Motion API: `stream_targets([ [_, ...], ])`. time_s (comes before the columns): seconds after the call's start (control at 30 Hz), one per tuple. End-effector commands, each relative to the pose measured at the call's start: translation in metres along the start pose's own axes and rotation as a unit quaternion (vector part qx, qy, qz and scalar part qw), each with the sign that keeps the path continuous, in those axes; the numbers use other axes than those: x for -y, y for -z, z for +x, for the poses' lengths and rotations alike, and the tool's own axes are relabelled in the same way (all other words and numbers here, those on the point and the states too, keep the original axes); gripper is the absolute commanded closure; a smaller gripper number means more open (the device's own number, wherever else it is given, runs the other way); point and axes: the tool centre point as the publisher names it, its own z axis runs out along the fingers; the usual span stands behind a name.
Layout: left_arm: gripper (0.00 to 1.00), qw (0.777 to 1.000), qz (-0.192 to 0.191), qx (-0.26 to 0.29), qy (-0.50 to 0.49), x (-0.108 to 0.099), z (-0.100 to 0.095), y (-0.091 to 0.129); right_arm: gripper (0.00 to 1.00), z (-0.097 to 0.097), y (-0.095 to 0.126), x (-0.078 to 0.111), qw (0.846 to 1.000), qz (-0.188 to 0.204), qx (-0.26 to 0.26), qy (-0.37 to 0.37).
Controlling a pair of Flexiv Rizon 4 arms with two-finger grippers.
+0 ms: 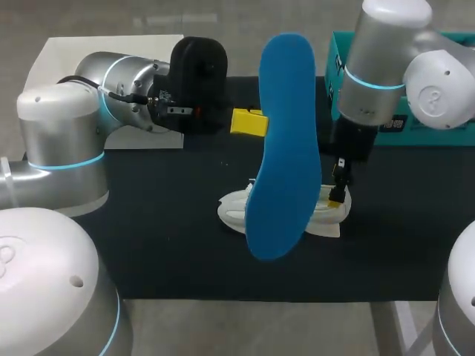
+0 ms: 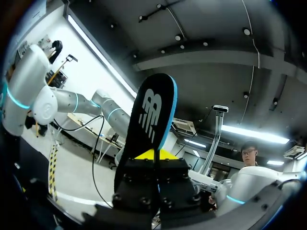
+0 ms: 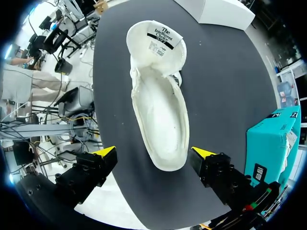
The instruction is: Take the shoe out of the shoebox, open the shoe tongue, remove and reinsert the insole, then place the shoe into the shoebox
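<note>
The left gripper [image 2: 154,155] is clamped on the blue insole [image 2: 151,112], which stands up ahead of its fingers, off the table [image 1: 171,245]. The right gripper [image 3: 153,153] hangs with its fingers apart over the white shoe [image 3: 160,105], whose heel lies beneath and between them. The teal shoebox [image 3: 268,143] is off to one side.

Bright, even overhead light fills the head view: the black table [image 1: 171,245] shows no hard shadows, and soft highlights sit on the left arm [image 1: 56,126] and right arm [image 1: 378,67]. In the left wrist view, ceiling light strips [image 2: 98,55] glare at upper left and lower right, leaving the insole [image 2: 148,120] backlit and dark. In the right wrist view, the white shoe [image 3: 160,110] is strongly lit, almost washed out.
</note>
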Motion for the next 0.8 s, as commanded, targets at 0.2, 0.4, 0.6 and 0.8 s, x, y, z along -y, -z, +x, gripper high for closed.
stream_targets([
  [0.2, 1.00, 1.000, 0.000, -0.001, 0.000, 0.000, -0.001, 0.000, 0.00, 0.001, 0.000, 0.001, 1.000, 0.000, 0.001, 0.000],
  [0.4, 1.00, 1.000, 0.000, -0.001, 0.000, 0.000, -0.001, 0.000, 0.00, 0.001, 0.000, 0.001, 1.000, 0.000, 0.001, 0.000],
  [0.6, 1.00, 1.000, 0.000, -0.001, 0.000, 0.000, -0.001, 0.000, 0.00, -0.007, 0.002, -0.004, 1.000, 0.005, 0.010, -0.005],
  [0.8, 1.00, 1.000, 0.000, -0.001, 0.000, 0.000, -0.001, 0.000, 0.00, -0.039, 0.004, -0.022, 0.998, 0.043, 0.043, -0.014],
])
